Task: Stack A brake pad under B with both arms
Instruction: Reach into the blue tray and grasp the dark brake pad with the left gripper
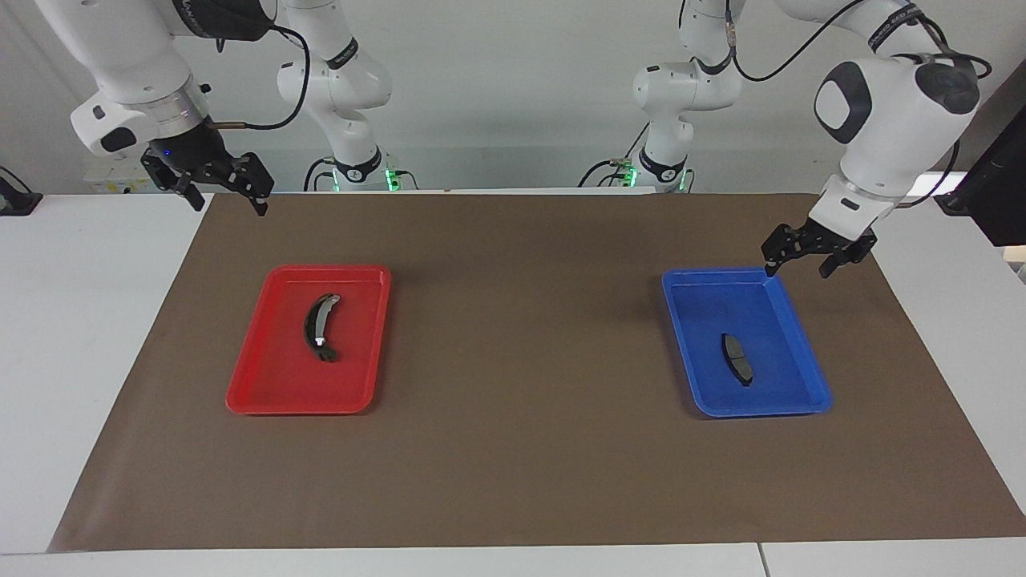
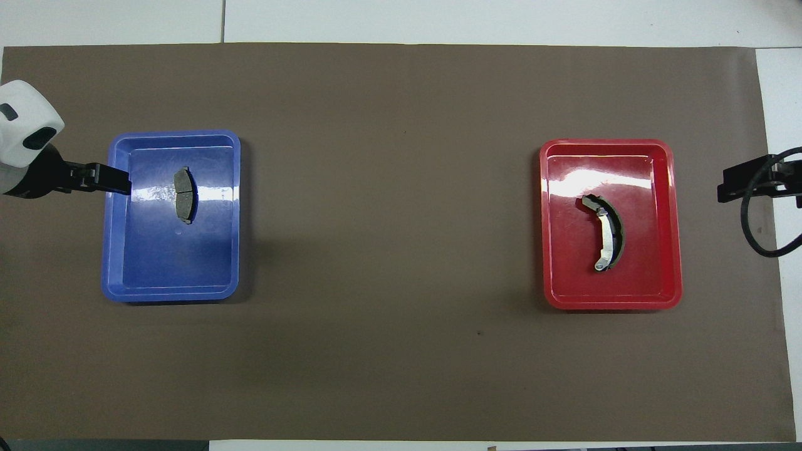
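The A brake pad (image 1: 737, 358) (image 2: 183, 195), short and plain dark grey, lies flat in a blue tray (image 1: 793, 353) (image 2: 169, 275). B (image 1: 319, 327) (image 2: 606, 233), a long black crescent with a silver strip, lies in a red tray (image 1: 280, 385) (image 2: 651, 275). My left gripper (image 1: 797, 269) (image 2: 119, 183) is open and empty, up in the air over the blue tray's rim at the left arm's end of the table. My right gripper (image 1: 228, 204) (image 2: 730, 186) is open and empty, raised over the brown mat's edge at the right arm's end, apart from the red tray.
A brown mat (image 1: 521, 449) (image 2: 388, 351) covers most of the white table (image 1: 80, 320). The two trays stand well apart on it. A black cable (image 2: 755, 232) hangs by the right gripper.
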Controlling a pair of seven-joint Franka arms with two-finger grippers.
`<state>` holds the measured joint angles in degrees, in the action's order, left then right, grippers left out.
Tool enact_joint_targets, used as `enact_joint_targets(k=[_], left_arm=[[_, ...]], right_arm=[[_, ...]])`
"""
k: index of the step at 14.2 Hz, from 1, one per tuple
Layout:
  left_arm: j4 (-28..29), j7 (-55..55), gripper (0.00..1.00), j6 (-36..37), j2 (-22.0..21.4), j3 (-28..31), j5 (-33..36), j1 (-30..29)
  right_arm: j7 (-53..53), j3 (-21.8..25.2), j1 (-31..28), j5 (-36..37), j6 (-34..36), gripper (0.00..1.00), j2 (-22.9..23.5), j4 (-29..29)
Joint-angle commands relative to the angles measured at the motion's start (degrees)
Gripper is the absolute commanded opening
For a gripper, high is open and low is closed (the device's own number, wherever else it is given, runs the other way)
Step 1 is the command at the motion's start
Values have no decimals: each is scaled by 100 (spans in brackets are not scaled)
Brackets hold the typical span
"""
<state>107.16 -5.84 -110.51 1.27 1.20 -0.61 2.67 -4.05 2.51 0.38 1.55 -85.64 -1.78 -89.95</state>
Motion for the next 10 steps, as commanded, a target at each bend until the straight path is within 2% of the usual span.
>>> enact_joint_targets(k=[1, 7, 10], left_arm=[[647, -14, 98, -899, 82, -5, 44, 23], [806, -14, 98, -2394, 1067, -14, 44, 251], [833, -40, 97, -2686, 1401, -14, 44, 252]], right_arm=[[114, -32, -73, -32, -128, 100, -139, -181], [123, -32, -73, -32, -111, 100, -139, -190], [132, -32, -73, -32, -110, 100, -139, -190]])
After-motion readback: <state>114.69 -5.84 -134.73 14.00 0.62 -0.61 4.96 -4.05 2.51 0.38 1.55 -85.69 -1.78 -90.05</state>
